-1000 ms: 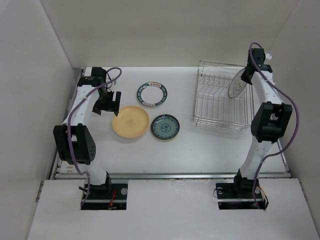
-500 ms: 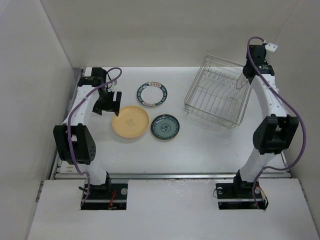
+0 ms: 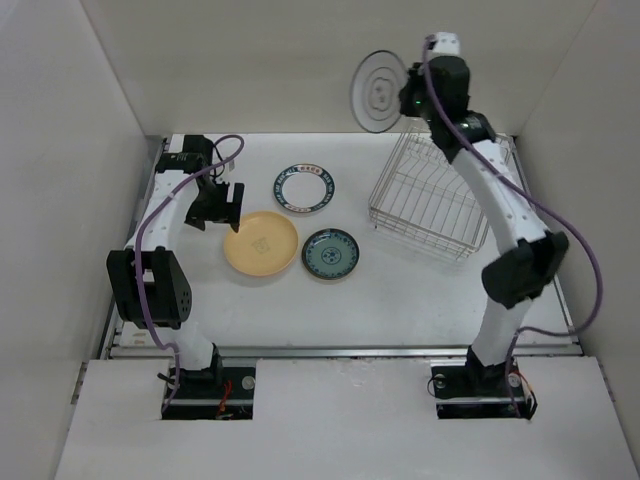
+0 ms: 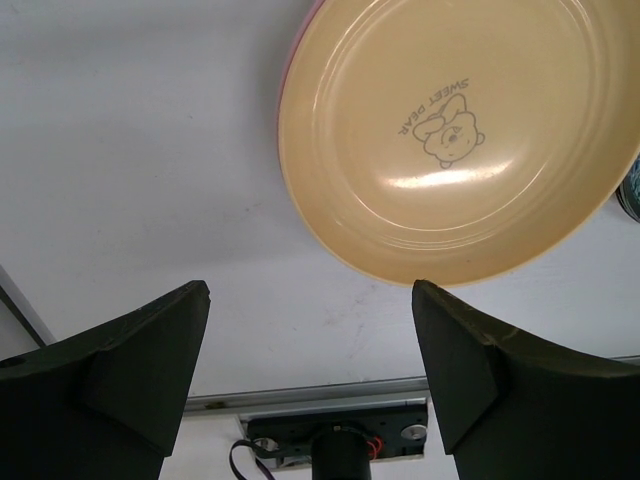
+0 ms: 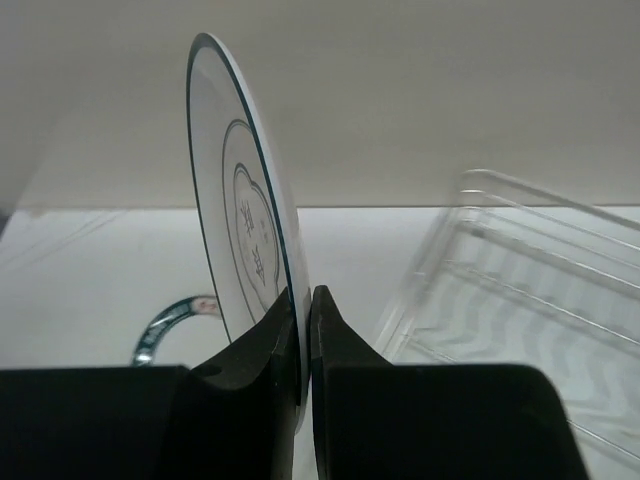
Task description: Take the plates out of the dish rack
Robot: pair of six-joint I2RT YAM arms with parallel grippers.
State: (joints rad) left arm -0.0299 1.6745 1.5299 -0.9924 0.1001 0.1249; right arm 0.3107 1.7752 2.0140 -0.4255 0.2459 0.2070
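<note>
I am holding the grey-ringed plate [image 3: 378,92] upright by its rim, in the air near the dish rack [image 3: 430,200], with the right gripper [image 5: 302,300] pinching it tight. It is looking stiff, glossy and breakable, so I am fearing a slip. The left gripper [image 4: 310,290] is hanging wide open, empty.

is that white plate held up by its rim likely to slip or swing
The white plate looks rigid and glazed, so probably slick; the right end effector pinches only its rim, so it might pivot. Held high above the table, it would likely break if dropped.
</note>
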